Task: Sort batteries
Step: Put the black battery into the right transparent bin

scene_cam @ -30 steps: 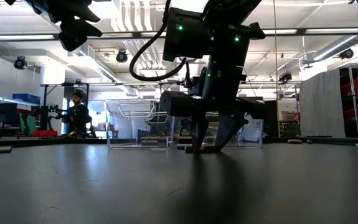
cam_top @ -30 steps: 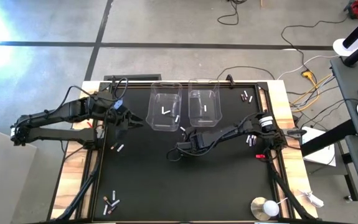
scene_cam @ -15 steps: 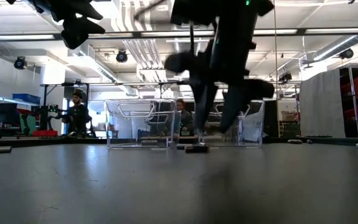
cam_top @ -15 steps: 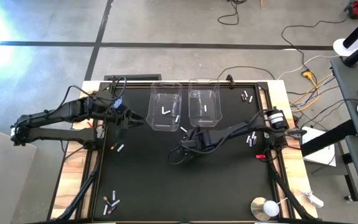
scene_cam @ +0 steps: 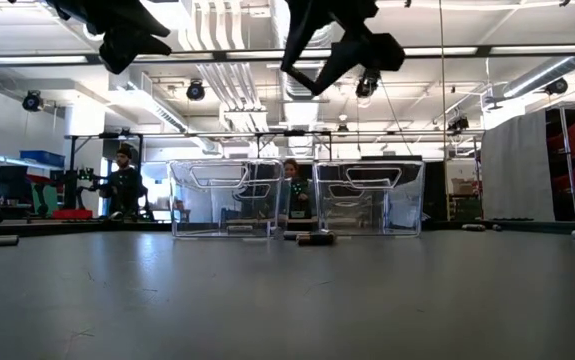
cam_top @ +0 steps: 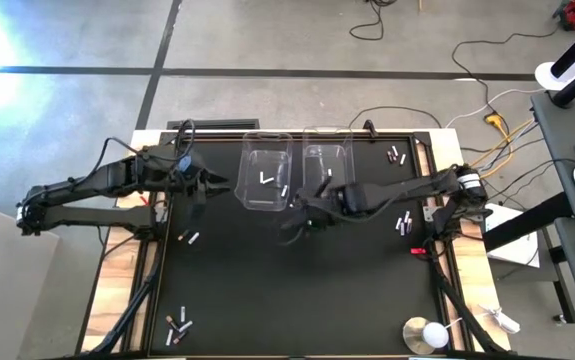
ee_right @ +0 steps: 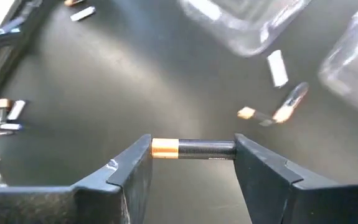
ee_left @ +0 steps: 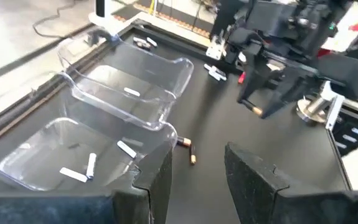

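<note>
Right wrist view: right claw (ee_right: 193,155) clamps a ribbed dark, copper-ended battery (ee_right: 193,149) lengthwise.

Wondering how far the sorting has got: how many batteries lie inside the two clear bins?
4. Three silvery-white batteries lie in the left clear bin; one silvery-white battery lies in the right clear bin. Glare on the plastic may hide others.

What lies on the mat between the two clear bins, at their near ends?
In the left wrist view, two dark copper-tipped batteries lie on the black mat at the corner between the nearer bin and the farther bin.
</note>
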Motion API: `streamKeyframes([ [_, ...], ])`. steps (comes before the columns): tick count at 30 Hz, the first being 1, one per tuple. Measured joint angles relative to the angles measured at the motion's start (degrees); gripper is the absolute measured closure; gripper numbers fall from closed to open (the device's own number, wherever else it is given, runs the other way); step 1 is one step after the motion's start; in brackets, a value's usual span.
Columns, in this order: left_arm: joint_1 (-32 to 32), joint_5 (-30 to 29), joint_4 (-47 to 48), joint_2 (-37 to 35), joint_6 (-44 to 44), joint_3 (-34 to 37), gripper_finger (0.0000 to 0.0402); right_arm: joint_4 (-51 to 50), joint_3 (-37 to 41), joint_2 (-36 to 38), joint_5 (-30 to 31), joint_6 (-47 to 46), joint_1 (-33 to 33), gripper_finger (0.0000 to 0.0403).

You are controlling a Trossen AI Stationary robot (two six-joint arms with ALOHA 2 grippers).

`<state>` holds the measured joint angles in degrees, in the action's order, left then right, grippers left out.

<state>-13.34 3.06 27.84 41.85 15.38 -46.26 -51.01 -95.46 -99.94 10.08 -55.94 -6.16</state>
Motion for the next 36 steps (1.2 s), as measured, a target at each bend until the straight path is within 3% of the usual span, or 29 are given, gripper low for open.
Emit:
streamKeyframes([
  [8, 0.00, -1.11, -0.40, -2.24, 0.04, 0.00, 0.0274, -11.55, -7.99, -0.81, 0.26, 18.03, 10.17, 0.0208],
  [17, 0.00, -1.10, -0.36, -5.12, 1.00, 0.00, 0.0274, -14.70, -7.27, -1.09, -5.34, 32.40, 22.34, 0.0209],
  [27, 0.00, -1.06, 0.92, -6.09, 2.85, 0.00, 0.0274, -13.12, -1.09, -4.94, -6.18, 44.64, 28.28, 0.0210],
  [36, 0.00, -1.06, 6.98, -6.55, 3.82, 0.00, 0.0274, -10.75, -0.57, -12.64, -6.26, 50.49, 30.91, 0.0210],
])
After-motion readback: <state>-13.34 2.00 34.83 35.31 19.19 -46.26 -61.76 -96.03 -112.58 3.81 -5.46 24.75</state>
